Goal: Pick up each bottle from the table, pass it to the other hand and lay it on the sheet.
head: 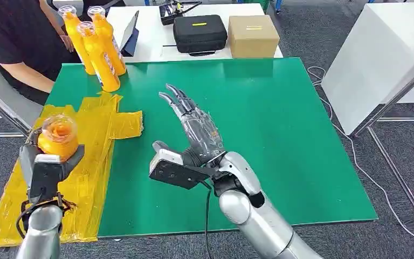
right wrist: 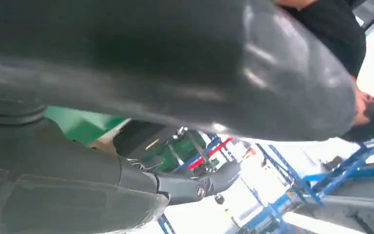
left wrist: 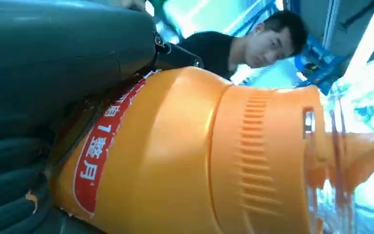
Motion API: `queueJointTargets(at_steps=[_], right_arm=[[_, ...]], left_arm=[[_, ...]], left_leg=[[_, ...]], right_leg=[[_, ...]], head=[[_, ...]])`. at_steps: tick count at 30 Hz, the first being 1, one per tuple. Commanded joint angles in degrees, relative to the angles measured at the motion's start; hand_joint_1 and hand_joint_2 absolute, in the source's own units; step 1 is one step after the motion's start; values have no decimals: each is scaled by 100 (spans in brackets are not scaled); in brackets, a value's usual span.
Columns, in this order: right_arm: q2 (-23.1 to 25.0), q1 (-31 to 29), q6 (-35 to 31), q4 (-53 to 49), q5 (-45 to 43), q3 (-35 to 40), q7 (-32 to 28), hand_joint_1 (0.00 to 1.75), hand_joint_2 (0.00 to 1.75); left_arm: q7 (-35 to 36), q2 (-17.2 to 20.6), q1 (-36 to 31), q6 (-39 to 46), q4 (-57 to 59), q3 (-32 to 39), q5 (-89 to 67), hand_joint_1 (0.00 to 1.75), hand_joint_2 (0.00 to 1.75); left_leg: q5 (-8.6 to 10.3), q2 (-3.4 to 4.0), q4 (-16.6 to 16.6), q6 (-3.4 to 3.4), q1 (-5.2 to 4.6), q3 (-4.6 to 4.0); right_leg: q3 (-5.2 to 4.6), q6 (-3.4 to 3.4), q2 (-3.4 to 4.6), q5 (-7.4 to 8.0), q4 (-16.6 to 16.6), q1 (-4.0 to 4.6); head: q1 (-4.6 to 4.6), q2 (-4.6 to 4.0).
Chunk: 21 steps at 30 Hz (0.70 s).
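Altogether four bottles (head: pixel 99 51), one in left hand (head: pixel 46 167), three standing

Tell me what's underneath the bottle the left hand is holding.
Below the bottle held by the left hand lies the crumpled yellow sheet, spread over the green mat. The hand and arm cover the sheet directly beneath, so that patch can't be seen.

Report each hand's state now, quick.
Left hand: holding an orange bottle over the yellow sheet.
Right hand: open, fingers spread, holding nothing.
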Motion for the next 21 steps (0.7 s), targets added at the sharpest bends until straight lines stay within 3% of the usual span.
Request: queueJointTargets(at_steps=[1, 4, 8, 13, 21], right_arm=[[-154, -119, 58, 496, -68, 97, -73, 0, 0], [-137, -229, 133, 553, -174, 179, -100, 0, 0], [-155, -413, 212, 662, -366, 436, -128, 0, 0], [-192, -269, 192, 342, -393, 430, -28, 0, 0], [-154, -98, 230, 300, -267, 241, -48, 0, 0]], left_arm=[[-18, 311, -970, 259, 2374, 117, -393, 175, 175], [353, 412, -1281, 426, 3083, -55, -895, 175, 175], [232, 431, -1670, 1007, 4539, -283, -1395, 175, 175], [893, 259, -1560, 1108, 4901, -598, -3146, 175, 175], [844, -79, -1122, 1108, 4789, -882, -4166, 175, 175]], left_leg=[[-6, -8, -7, -12, 4, 22], [-6, -2, -6, -11, 1, 19], [-1, -6, -6, -11, -3, 14], [-6, 3, -10, -13, -2, 24], [-14, 10, -12, -17, -1, 46]], right_leg=[[29, -1, -7, -6, -12, 4], [24, 0, -5, -6, -8, 0], [18, -1, -6, -4, -4, -2], [28, -1, 1, -6, -10, -3], [50, 0, 2, -11, -19, -1]], head=[[4, 0], [2, 0], [4, 0], [2, 0], [0, 0]])
